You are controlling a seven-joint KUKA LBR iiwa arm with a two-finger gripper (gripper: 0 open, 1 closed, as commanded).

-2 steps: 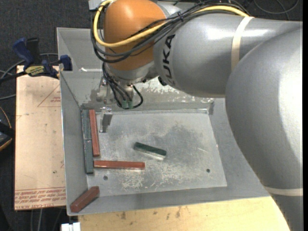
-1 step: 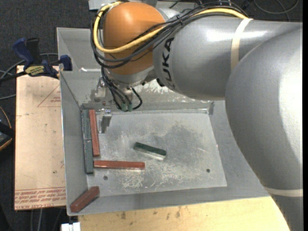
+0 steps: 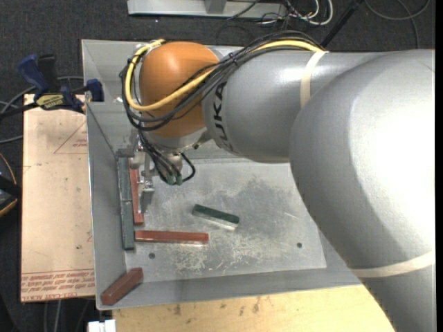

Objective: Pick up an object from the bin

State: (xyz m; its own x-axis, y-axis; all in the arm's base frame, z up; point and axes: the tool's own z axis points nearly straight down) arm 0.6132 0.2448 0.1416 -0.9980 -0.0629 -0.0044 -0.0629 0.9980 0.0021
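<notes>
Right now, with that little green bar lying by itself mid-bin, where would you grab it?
At its middle, across the narrow width, coming straight down from above. The green bar lies flat and slanted on the bin floor, with bare floor along both long sides and nothing touching it.

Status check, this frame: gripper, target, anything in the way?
Gripper down by the bin's left wall, over a red-brown stick. Dark green stick lies close alongside, against the wall.

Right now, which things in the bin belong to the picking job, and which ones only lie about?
Job in hand: the tool; the long red-brown bar and the long dark green bar right by it.
Lying about: the flat red-brown stick; the short dark green block; the brown block at the front-left corner.
</notes>
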